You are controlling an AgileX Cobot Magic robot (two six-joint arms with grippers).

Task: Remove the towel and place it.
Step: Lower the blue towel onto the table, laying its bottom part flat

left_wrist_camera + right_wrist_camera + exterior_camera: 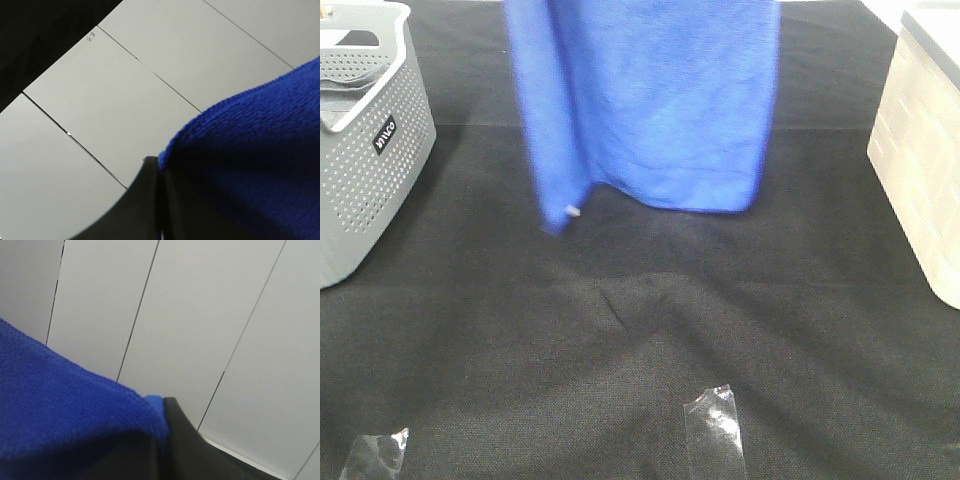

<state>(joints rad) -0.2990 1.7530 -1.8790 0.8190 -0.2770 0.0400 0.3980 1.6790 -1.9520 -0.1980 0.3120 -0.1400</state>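
Above black tablecloth (640, 330), high view: blue towel (650, 100) is hanging between grey perforated basket (370, 170) and cream bin (920, 150), its top out of frame.
Left wrist: we are pinching towel edge with left gripper (159, 167), jaws clamped.
Right wrist: right gripper (161, 415) is likewise clamping towel edge.

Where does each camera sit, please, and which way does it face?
Exterior high: mounted high, looking down on the table, towel, basket and box; no robot part shows.
Left wrist: on the left arm, facing pale panels; left tool shows, shut on the towel.
Right wrist: on the right arm, facing pale panels; right tool shows, shut on the towel.
Shared: the towel, in all three.
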